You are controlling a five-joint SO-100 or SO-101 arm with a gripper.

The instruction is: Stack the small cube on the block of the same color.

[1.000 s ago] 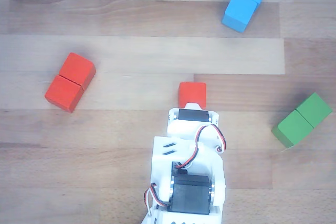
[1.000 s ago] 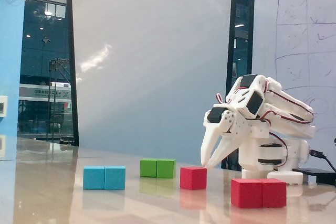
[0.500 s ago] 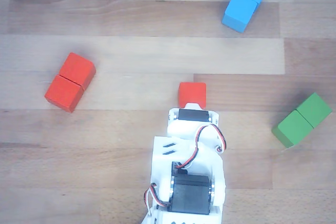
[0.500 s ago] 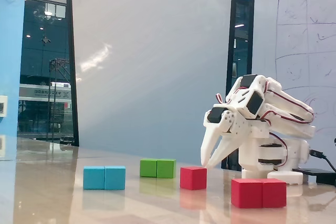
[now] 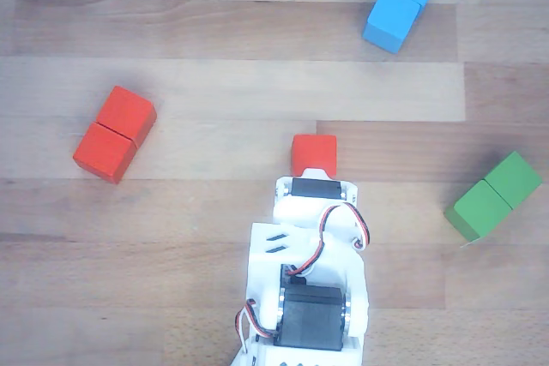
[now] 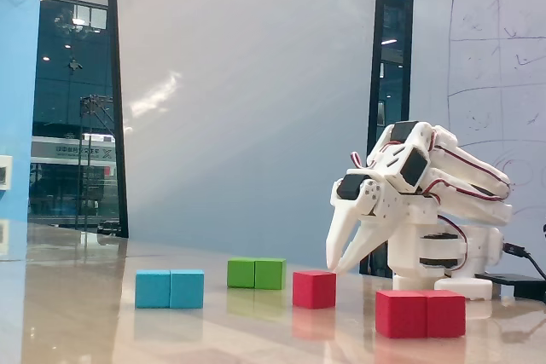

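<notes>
The small red cube point(image 5: 314, 154) sits on the wooden table just beyond the front of my white arm point(image 5: 313, 212). In the fixed view the cube point(image 6: 314, 289) lies just left of and below my gripper point(image 6: 337, 267). The gripper points down, holds nothing, and its fingertips nearly meet a little above the table. In the other view the wrist hides the fingers. The red oblong block point(image 5: 114, 135) lies apart at the left. In the fixed view it point(image 6: 421, 313) is nearest the camera, at the right.
A blue oblong block point(image 5: 401, 3) lies at the far right and a green oblong block point(image 5: 493, 196) at the right. In the fixed view the blue block point(image 6: 170, 288) and the green block point(image 6: 256, 273) sit left of the cube. The arm's base point(image 6: 444, 253) stands behind.
</notes>
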